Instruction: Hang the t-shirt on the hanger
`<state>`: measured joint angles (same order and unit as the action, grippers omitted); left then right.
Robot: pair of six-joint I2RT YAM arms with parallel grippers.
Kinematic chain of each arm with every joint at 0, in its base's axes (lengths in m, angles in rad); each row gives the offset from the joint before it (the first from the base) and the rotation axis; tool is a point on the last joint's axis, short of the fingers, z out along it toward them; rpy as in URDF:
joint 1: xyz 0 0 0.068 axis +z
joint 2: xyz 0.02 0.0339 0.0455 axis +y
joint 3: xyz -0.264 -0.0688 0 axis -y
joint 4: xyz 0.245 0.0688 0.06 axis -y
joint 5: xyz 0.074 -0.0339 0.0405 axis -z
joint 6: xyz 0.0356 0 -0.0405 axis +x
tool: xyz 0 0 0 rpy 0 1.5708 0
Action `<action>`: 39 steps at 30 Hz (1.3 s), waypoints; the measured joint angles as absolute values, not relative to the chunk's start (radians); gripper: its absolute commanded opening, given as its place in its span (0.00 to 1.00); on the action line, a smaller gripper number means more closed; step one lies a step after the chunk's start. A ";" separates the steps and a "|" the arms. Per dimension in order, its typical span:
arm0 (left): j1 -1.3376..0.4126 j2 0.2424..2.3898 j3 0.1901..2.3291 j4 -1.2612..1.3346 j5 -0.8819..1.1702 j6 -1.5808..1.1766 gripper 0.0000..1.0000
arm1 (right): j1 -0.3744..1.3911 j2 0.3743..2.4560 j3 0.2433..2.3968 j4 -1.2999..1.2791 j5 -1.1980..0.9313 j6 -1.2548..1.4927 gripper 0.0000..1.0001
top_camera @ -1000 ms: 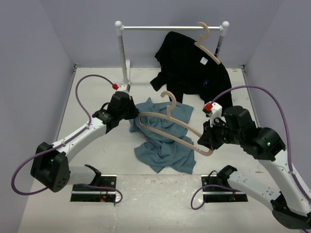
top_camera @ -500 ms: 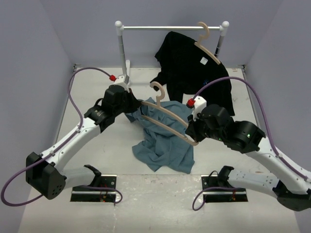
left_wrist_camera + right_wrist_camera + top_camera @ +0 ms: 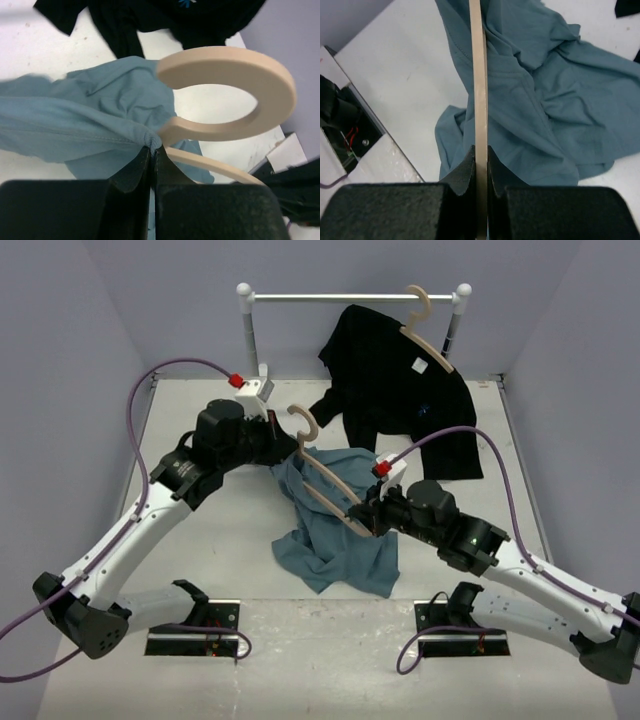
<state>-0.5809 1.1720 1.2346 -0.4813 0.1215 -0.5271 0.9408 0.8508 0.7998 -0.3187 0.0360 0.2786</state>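
Tightly, the left gripper [image 3: 152, 150] pinches the t-shirt [image 3: 75, 125] while the right gripper [image 3: 480, 152] clamps the hanger [image 3: 478, 75].

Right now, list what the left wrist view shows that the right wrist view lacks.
Only the left wrist view: the round hook of the pale tan wooden hanger, the black shirt, and the left tool shut on the slate-blue cotton t-shirt. Only the right wrist view: the right tool shut on the hanger's thin shoulder, seen edge-on. Both: hanger, t-shirt, white tabletop.
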 measured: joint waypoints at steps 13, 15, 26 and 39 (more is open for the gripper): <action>-0.700 1.168 1.487 -0.677 0.083 -0.398 0.00 | 0.920 0.907 0.643 0.225 0.018 0.243 0.00; -0.705 1.186 1.521 -0.724 0.056 -0.388 0.00 | 0.905 0.890 0.596 0.279 0.008 0.245 0.00; -0.715 1.335 1.934 -1.023 -0.220 -0.348 0.02 | 0.880 0.810 0.418 0.603 -0.066 0.253 0.00; -0.755 1.327 1.901 -0.919 -0.169 -0.189 1.00 | 0.771 0.856 0.437 0.716 -0.136 0.282 0.00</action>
